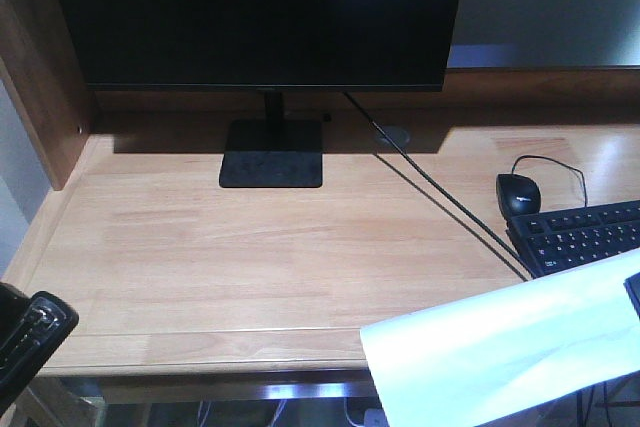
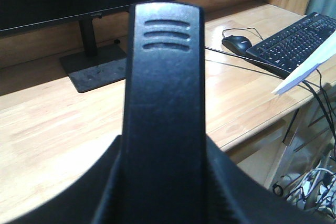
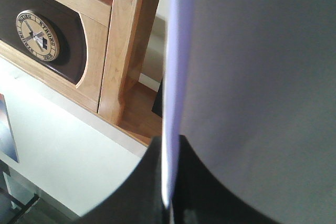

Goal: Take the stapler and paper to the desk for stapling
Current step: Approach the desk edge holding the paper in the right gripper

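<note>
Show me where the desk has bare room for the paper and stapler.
Widest free patch: bare desk from the monitor base forward to the front edge, between the left side wall and the diagonal cables. Crowded on the right: mouse, keyboard, and the paper held over the front right corner.

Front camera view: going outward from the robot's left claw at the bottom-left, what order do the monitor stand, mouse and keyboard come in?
From the left gripper, holding the stapler:
1. Monitor stand, centre-left, at the back.
2. Mouse, far right, towards the back.
3. Keyboard, far right, in front of the mouse; its left end and the mouse are too close to call.
</note>
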`<state>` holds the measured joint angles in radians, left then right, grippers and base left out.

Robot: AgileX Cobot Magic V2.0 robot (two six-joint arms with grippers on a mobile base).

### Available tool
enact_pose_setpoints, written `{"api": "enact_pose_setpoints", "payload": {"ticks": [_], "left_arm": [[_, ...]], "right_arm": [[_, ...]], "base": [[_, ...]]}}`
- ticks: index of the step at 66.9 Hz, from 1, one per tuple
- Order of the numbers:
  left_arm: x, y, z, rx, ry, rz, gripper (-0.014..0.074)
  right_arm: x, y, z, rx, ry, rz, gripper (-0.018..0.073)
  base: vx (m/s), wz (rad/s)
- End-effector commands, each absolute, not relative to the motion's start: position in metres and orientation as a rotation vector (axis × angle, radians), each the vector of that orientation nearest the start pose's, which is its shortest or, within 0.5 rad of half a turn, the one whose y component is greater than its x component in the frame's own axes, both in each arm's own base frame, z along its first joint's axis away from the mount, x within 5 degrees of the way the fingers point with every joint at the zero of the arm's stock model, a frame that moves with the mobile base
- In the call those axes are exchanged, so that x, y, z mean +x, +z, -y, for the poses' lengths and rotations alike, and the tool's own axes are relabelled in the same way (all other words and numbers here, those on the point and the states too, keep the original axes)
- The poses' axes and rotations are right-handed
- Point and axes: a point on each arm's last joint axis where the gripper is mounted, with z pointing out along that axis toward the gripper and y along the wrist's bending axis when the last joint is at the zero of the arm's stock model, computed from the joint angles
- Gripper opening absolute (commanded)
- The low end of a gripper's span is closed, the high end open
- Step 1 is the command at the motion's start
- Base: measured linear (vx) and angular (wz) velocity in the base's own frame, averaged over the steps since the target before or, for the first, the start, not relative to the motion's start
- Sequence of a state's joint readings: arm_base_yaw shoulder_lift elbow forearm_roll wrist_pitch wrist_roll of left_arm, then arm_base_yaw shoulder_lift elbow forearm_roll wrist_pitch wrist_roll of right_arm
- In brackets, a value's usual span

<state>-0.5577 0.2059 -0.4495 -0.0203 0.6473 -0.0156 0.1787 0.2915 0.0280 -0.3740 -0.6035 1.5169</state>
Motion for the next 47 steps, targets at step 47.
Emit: {"api": "enact_pose_setpoints", "payload": {"ticks": [47], "left_arm": [[0.041,0.3122,0.027,0.461,-0.451,-1.707,-0.0007]], "right_arm": [[0.0676,0.2378,-0.0326,0.449,1.34,-1.225,-0.0005]], "base": [[0.0,0.0]]}}
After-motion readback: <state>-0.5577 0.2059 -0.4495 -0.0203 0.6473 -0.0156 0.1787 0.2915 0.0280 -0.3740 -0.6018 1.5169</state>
